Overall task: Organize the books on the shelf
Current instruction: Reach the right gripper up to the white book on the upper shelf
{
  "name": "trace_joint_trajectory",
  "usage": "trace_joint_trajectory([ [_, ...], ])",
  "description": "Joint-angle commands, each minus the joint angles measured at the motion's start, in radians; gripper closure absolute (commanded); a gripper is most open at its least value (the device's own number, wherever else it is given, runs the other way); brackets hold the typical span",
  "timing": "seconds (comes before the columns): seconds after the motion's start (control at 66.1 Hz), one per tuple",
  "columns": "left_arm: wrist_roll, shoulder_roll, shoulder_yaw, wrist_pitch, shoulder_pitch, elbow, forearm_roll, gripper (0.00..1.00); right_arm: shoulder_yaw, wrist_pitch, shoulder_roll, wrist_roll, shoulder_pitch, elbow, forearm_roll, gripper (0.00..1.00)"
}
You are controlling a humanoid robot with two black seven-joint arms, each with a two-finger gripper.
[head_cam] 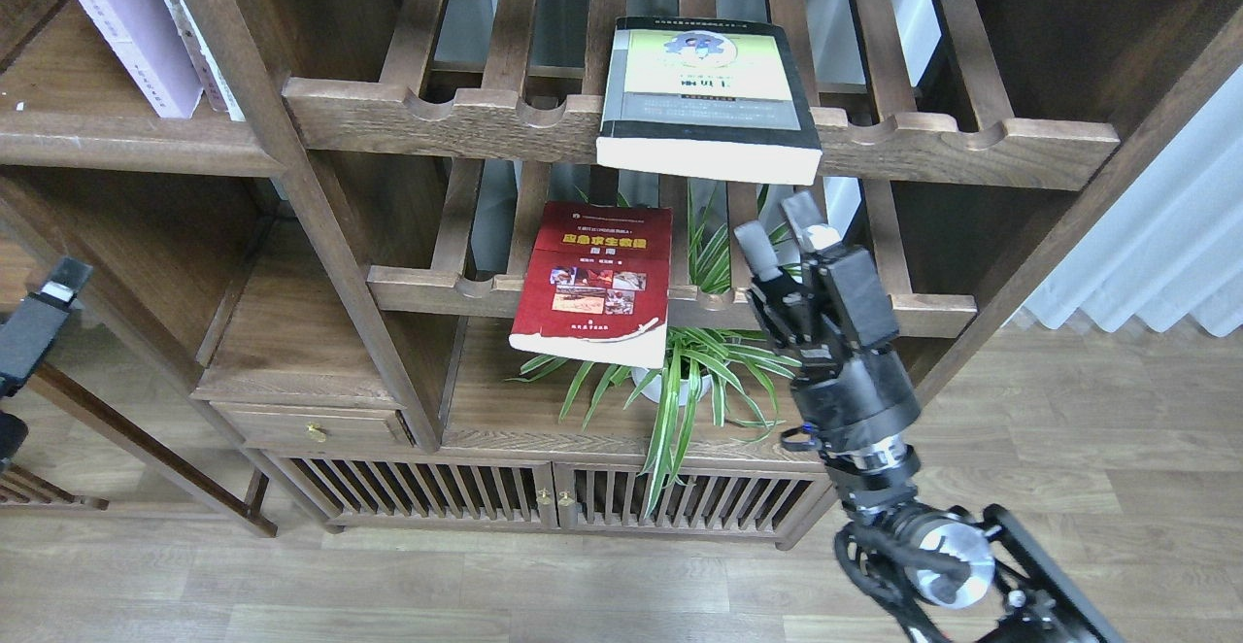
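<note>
The thick black-edged book with a yellow-green cover (709, 89) lies flat on the upper slatted rack and overhangs its front rail. The red book with small photos (594, 279) lies on the lower slatted rack, also overhanging. The white-and-lavender book (126, 26) stands leaning on the solid dark-brown shelf (126, 143) at the upper left. My right gripper (780, 228) is open and empty, pointing up just right of the red book and below the yellow-green one. Only a part of my left gripper (58, 282) shows at the left edge, far from the books.
A thin white book (199, 50) leans beside the lavender one. A potted spider plant (699, 371) stands under the lower rack, close behind my right gripper. A drawer (311, 426) and slatted cabinet doors (544, 497) lie below. A curtain (1165, 235) hangs at the right.
</note>
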Motion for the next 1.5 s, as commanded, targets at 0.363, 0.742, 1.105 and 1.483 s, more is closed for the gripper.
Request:
trace_joint_trajectory([
  [0.363,-0.002,0.000,-0.011,0.000,-0.001,0.030,-0.001,0.00,0.004,-0.013,0.012,0.001,0.145,-0.009,-0.044,0.03],
  [0.742,-0.002,0.002,-0.018,0.000,-0.001,0.032,-0.001,0.00,-0.005,-0.199,0.012,0.000,0.154,-0.024,-0.041,0.01],
  [1.105,-0.003,0.002,-0.018,0.000,-0.001,0.033,-0.001,0.00,-0.006,-0.282,0.012,0.000,0.215,-0.030,-0.040,0.01],
  [1.483,-0.003,0.002,-0.020,0.000,-0.002,0.033,-0.003,0.00,0.001,-0.366,0.012,0.009,0.231,-0.040,-0.032,0.03],
])
